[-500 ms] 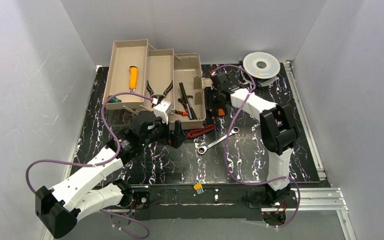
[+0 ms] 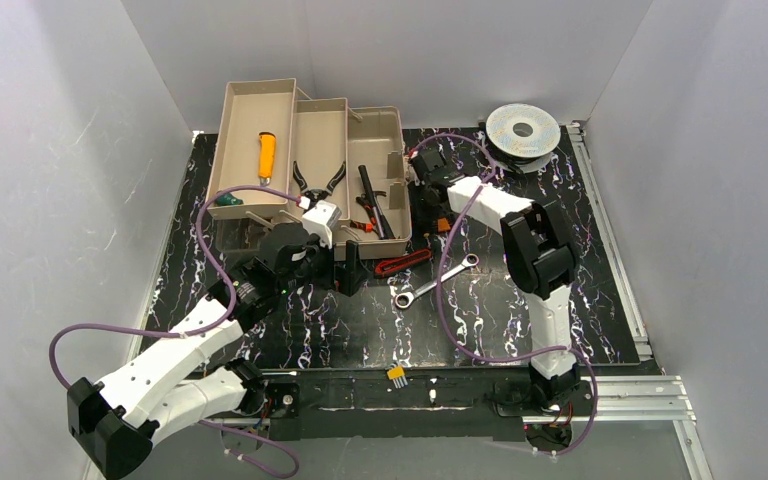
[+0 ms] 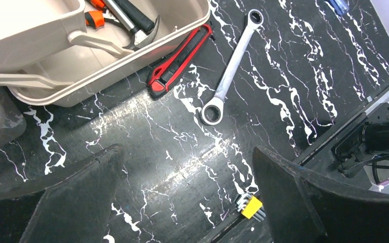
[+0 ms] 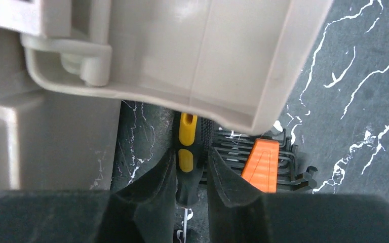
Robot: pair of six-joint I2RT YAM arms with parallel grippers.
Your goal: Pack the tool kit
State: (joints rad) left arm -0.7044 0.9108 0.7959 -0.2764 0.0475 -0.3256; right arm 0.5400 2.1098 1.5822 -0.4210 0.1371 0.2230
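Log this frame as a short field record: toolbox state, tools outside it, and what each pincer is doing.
toolbox: open, trays folded out
in trays: yellow knife, pliers
loose on table: red utility knife, wrench
left pincer: open, over the table, holding nothing
right pincer: by the toolbox's right end, fingers either side of a black-and-yellow handle; grip unclear
also present: wire spool, back right
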